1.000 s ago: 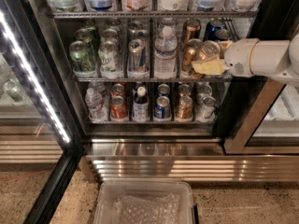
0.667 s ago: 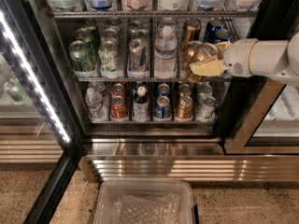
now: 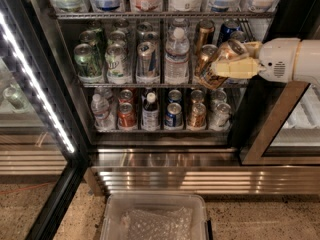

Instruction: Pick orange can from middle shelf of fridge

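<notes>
Orange can [image 3: 210,77] clamped in the end effector [image 3: 227,59] at the fridge's [image 3: 165,175] middle shelf [image 3: 135,85].

Reaching in from the right, the white arm has its cream fingers [image 3: 235,69] closed around the can. The can is tilted, top leaning right, at the shelf's right end, in front of another copper can [image 3: 203,33] and right of a water bottle [image 3: 176,56]. A clear bin [image 3: 112,209] sits on the floor below.

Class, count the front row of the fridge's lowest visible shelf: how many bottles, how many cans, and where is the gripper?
Bottles: 2 (water bottle, dark bottle)
Cans: 4 (red can, blue can, gold can, silver can)
Total: 6
The gripper holds the orange can, tilted, at the middle shelf's right end.
</notes>
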